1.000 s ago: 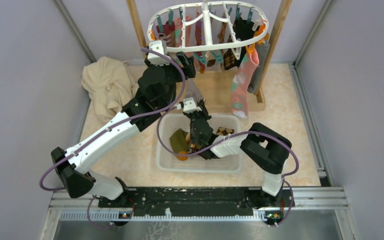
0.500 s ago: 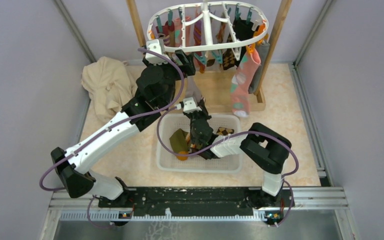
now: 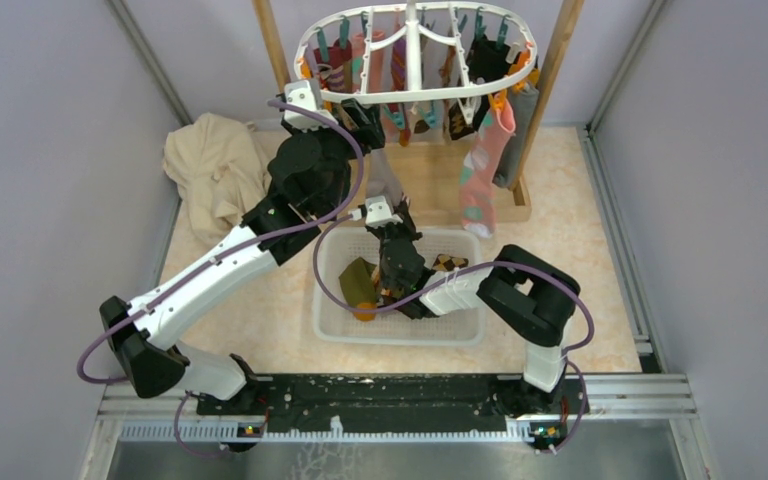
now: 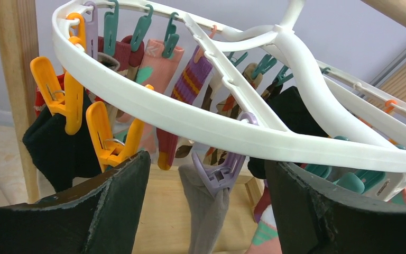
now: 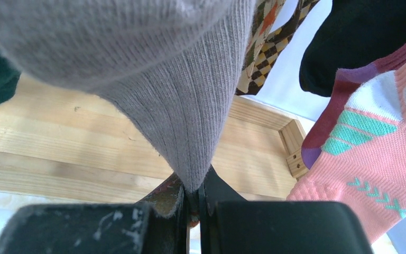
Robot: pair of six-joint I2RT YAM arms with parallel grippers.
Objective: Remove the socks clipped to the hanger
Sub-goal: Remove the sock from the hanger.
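One hanger [image 3: 412,97] runs left to right at the table's far edge, its socks [image 4: 187,84] too crowded to count. One grey sock [image 5: 180,106] hangs straight down from a lilac clip [image 4: 219,172], its toe pinched in the right gripper [image 5: 193,203] above the basket [image 3: 400,336]. The left gripper [image 4: 206,164], wide open and empty, flanks that clip. It has edged up and left since earlier.

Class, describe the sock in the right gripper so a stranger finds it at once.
Start at the white hanger. Its near rim carries a lilac clip beside orange ones. It holds a plain grey sock; neighbours are patterned or dark.
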